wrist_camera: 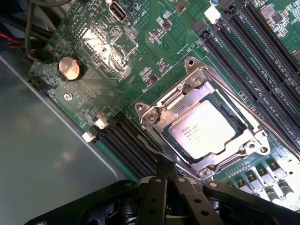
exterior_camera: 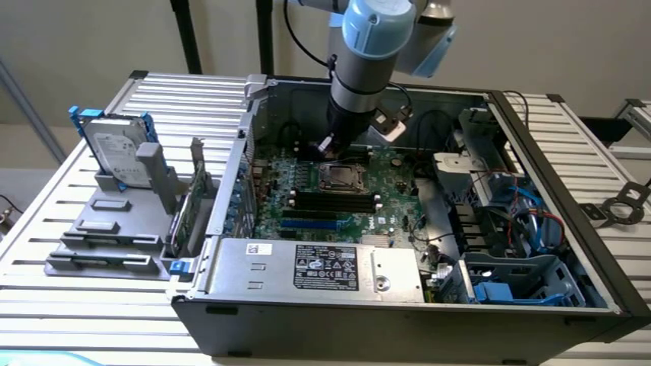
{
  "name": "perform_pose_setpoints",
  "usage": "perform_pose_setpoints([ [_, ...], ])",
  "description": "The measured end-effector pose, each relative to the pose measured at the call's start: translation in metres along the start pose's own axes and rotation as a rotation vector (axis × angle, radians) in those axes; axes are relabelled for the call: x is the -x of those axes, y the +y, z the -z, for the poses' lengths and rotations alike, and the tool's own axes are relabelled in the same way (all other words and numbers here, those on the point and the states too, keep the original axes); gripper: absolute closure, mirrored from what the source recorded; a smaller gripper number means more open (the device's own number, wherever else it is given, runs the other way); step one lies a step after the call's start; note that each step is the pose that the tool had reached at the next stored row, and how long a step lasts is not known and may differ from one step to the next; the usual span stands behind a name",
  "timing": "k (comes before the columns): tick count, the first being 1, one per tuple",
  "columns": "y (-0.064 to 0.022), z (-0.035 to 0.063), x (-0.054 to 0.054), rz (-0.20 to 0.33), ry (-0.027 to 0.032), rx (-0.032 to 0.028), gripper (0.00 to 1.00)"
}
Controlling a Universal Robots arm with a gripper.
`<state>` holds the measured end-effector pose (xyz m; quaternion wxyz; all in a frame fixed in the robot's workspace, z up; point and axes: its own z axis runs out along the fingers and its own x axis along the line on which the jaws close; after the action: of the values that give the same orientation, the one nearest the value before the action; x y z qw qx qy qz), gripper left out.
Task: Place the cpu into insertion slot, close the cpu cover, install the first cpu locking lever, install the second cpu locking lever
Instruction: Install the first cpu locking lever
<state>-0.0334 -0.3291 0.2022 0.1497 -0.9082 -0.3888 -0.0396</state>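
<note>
**Figure. CPU socket with the pincer at its lever.** The cpu lies flat in the slot, silvery top up and square with the socket walls, so seating looks done. The cover lies down over it; its window frames the chip's top, and its rim presses the chip's edges, which is what keeps the chip against the contacts. 2 wire levers sit on opposite sides of the frame. The near lever ends in a hooked handle just in front of the pincer, and the far lever stands raised on the side facing the memory slots. Whether the near one is latched under its catch cannot be told.

The pincer is fully closed, its 2 fingers pressed together into 1 blunt tip with nothing between them. That suits pushing a thin wire rather than grasping it. The tip sits at the near lever's handle, touching it or just short of it. The cpu lies just beyond, across the frame's edge.

In the exterior view the arm reaches steeply down into the open case, which lies on its side on the slatted desk, leaving the board face-up for access from above. A hard drive stands well apart, toward the exterior view's left.
</note>
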Motion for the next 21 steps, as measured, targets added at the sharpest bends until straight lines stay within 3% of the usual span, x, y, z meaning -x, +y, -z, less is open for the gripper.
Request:
perform_pose_setpoints([
  [21,0.0040,-0.0026,0.0008,0.000,-0.0069,0.0057,0.89],
])
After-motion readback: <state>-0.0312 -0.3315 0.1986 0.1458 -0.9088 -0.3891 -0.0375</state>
